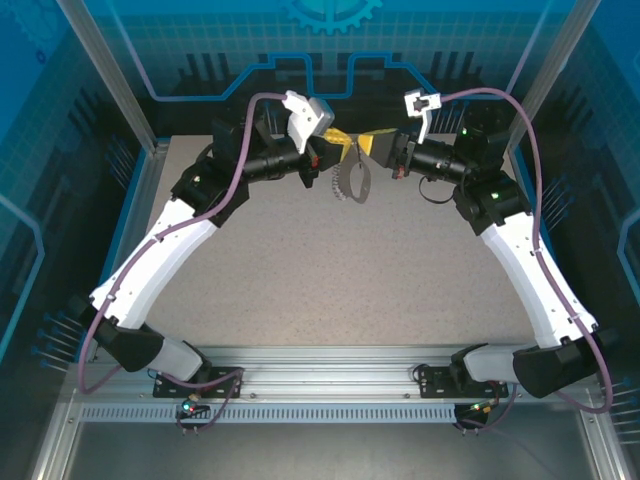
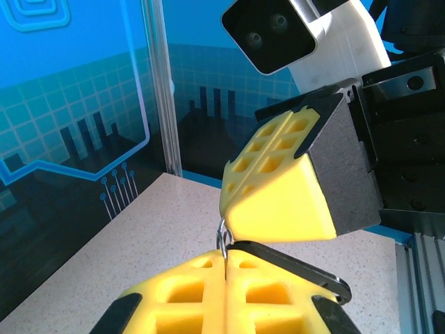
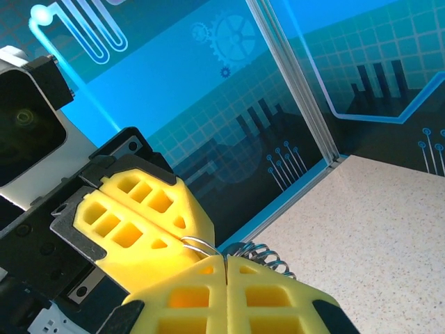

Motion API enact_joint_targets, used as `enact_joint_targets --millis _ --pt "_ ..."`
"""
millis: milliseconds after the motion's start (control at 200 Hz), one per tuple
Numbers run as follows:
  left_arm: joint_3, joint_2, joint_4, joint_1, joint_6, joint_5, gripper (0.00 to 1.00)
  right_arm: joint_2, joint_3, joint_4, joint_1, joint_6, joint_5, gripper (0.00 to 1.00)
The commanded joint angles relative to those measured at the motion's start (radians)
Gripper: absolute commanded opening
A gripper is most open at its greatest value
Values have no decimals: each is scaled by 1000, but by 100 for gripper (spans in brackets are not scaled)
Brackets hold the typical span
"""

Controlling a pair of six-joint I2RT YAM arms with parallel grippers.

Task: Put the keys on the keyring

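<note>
Your left end effector [image 2: 226, 255] clamped on the keyring [image 2: 292, 265], right end effector [image 3: 226, 261] closed tight, hold unclear, tips touching

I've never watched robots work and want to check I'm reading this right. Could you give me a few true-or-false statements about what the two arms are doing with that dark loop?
1. The left gripper and the right gripper meet tip to tip above the far part of the table. True.
2. Both grippers stand wide open. False: both are shut, with their yellow pads pressed together.
3. The keyring lies flat on the table by the arm bases. False: it hangs just below the grippers' tips, with its coiled cord beside it.
4. A thin silver wire ring shows at the tips of the left gripper's pads. True.
</note>
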Motion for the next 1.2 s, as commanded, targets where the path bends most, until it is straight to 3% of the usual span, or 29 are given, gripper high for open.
enact_joint_targets --millis 0,200,450,530,655,740,1195 --pt "-17 -55 112 -8 -21 2 0 18 -16 42 -20 41 -44 0" --pt "-31 -58 171 -8 -52 -10 0 38 -17 89 -21 81 -126 0" --pt "-32 -52 186 -8 -64 -11 0 30 -26 101 -47 106 -118 0" --pt "-39 -54 190 -8 -67 -11 0 16 -52 144 -85 146 -108 9" --pt "-47 -59 190 -8 -68 -10 0 5 -60 152 -123 170 -101 40" --pt "-52 -63 191 -8 -67 -13 0 2 -62 154 -131 177 -98 49" --pt "-55 -40 229 -3 -108 4 0 21 -38 264 -137 256 -164 56"
